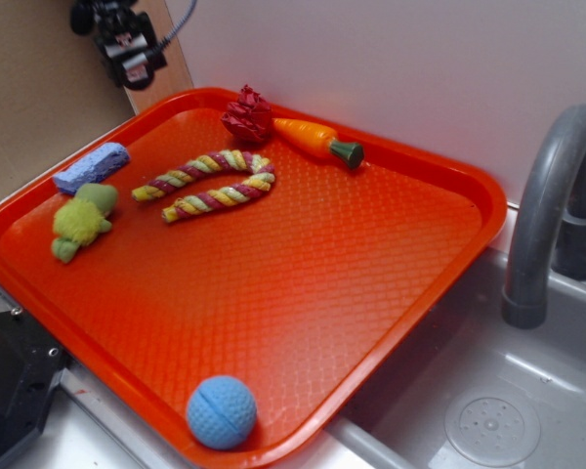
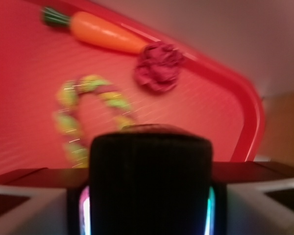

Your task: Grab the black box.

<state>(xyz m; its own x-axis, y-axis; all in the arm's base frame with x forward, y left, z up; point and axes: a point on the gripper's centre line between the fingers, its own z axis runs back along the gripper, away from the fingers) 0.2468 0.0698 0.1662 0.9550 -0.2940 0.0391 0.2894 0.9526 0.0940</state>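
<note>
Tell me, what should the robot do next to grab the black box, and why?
Probably hold firm and steady the arm. The wrist view shows the black box filling the gap between the jaws, apparently gripped; the gripper hangs above the far corner of the red tray, where no box lies.

The wrist view is blurred: a dark ribbed block point(image 2: 150, 181) fills the lower middle between the pale gripper point(image 2: 147, 205) parts, with thin cyan and pink glints along its two sides, and whether it is the black box cannot be told. Beyond it on the orange tray point(image 2: 245, 98) lies the bent rope toy point(image 2: 83, 117). Near the rim, the toy carrot point(image 2: 100, 32) touches the red pinecone-like toy point(image 2: 159, 66).
</note>
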